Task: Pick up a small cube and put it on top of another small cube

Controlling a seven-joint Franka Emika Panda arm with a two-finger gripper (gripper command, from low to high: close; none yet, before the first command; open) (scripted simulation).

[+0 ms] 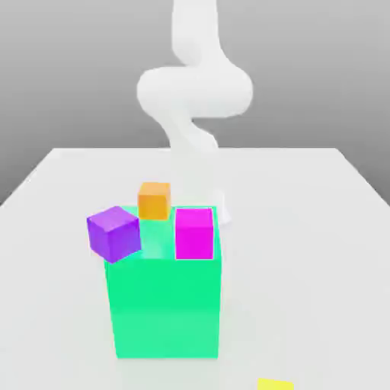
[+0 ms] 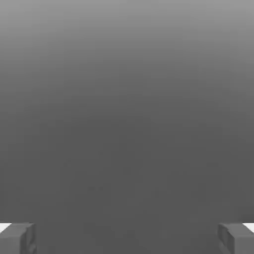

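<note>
- The exterior view takes in the white worktop, the white arm rising behind the blocks, and all the coloured blocks.
- The hand view gives a plain grey surface with the two grey fingertips of the claw set far apart at opposite edges; the claw stands wide open and nothing lies between its fingers.
- One yellow cube lies on the worktop at the near edge of the exterior view, cut off by the frame, well apart from the other blocks and toward the exterior view's right of the big block.
- One purple cube sits tilted at the upper corner of the big green block, on the exterior view's left, overhanging its edge.
- One orange cube rests on the green block's top, near its back edge.
- One magenta cube stands upright on the green block's top, toward the exterior view's right.
- Count: four small cubes, one big green block, one arm.
</note>
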